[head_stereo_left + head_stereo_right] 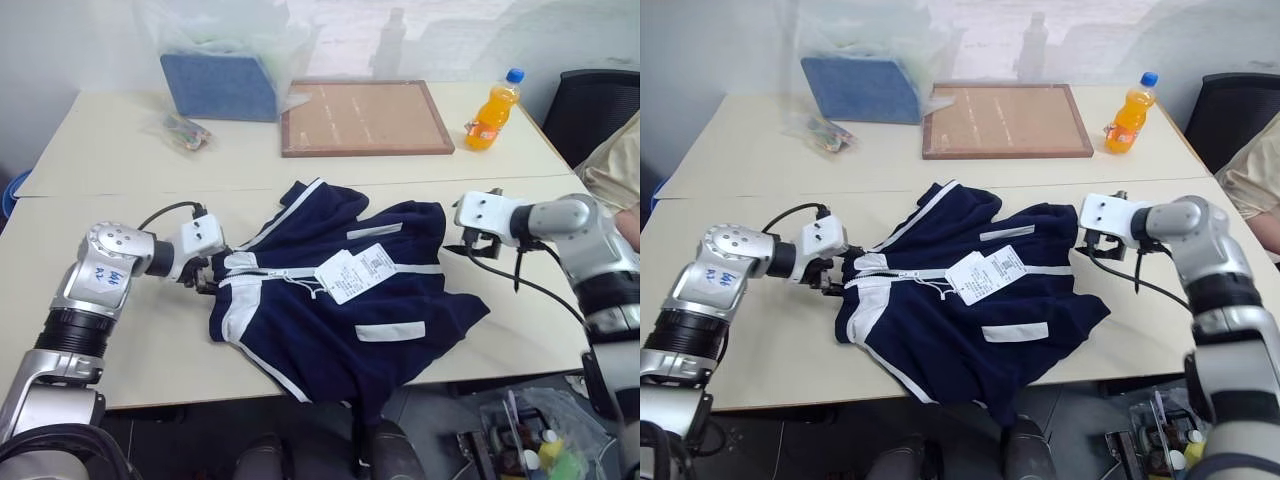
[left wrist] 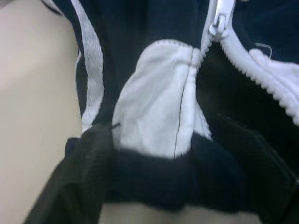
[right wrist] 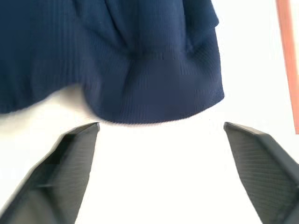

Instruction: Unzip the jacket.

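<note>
free: bare table (image 1: 120,310) beside jacket (image 1: 330,320) | blocked: corkboard (image 1: 365,117), bottle (image 1: 492,110) behind

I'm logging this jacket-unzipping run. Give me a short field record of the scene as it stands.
jacket: navy jacket lies crumpled on the table, one edge hanging over the near side
zipper: white slider sits near the collar
tags: white paper tags lie on the front
left gripper: left gripper at the collar end
right gripper: right gripper open, just clear of the hem
behind: orange soda bottle, cork board

I'm seeing the jacket (image 1: 330,330) as matt ribbed cloth with paper tags (image 1: 358,272), lying on a smooth matt worktop (image 1: 120,300).
</note>
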